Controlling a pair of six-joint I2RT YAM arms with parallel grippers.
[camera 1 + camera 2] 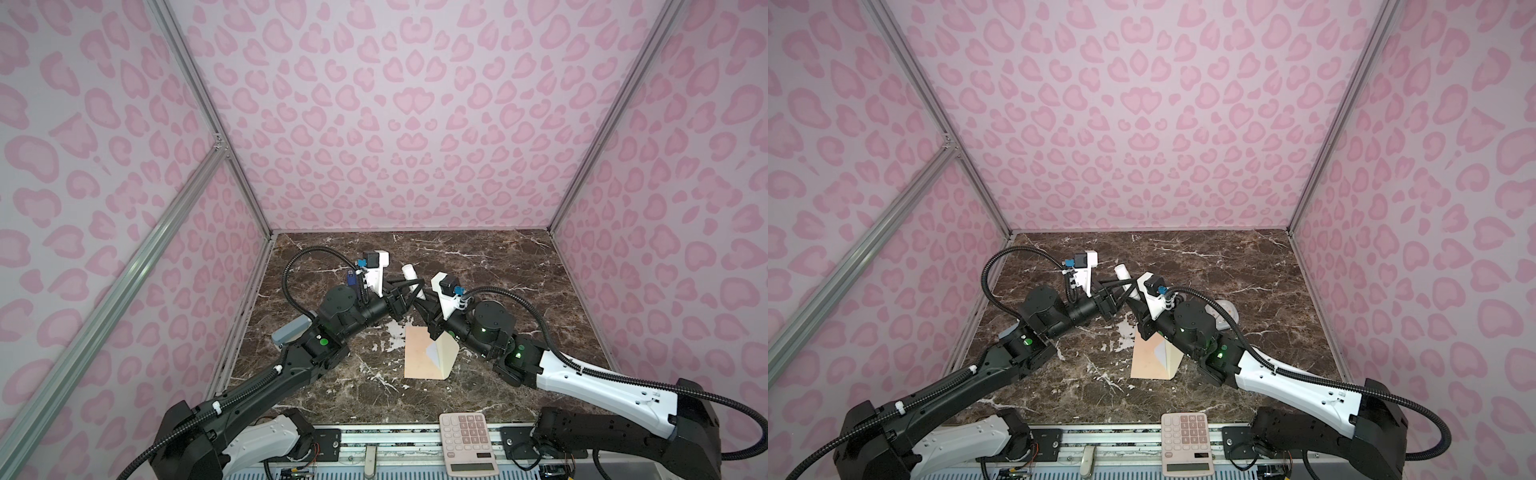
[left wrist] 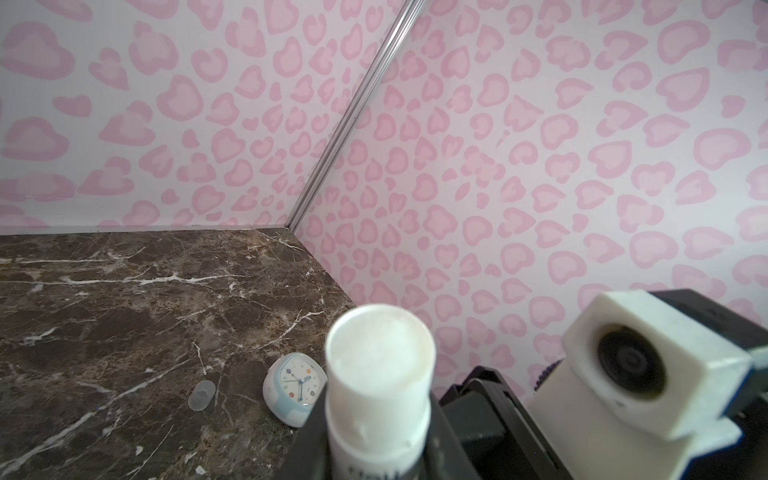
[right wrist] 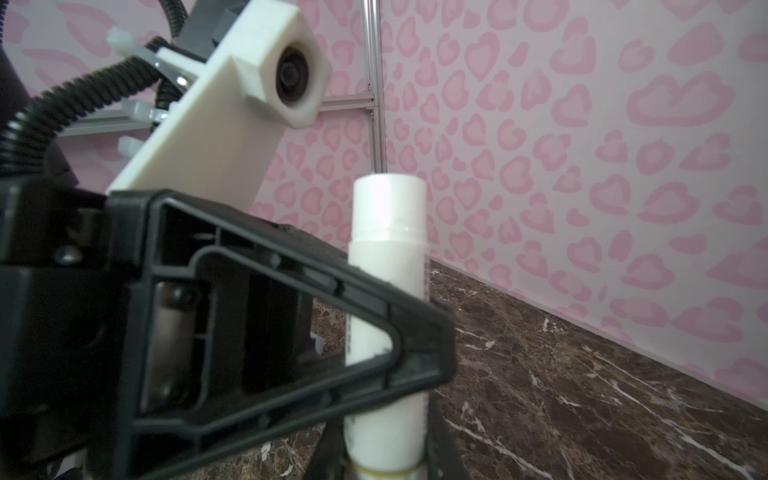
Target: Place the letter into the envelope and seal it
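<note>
The envelope [image 1: 419, 353] lies flat on the marble table [image 1: 498, 270], with its cream flap raised on the side toward the right arm. A white patch shows at its mouth, but whether that is the letter cannot be told. Only the top views show the envelope.

Beyond the envelope both arms reach inward and meet, wrists tilted up. The left gripper [image 1: 413, 284] is closing across the middle of a white glue stick [image 1: 411, 276]. The right gripper [image 1: 422, 302] is closed on the stick's base, which is clearest in the right wrist view.

The left wrist view shows the stick's uncapped top, a clear cap [image 2: 202, 395] on the table and a small clock [image 2: 293, 382], both beyond the envelope. A calculator [image 1: 469, 444] sits on the envelope's near side.
</note>
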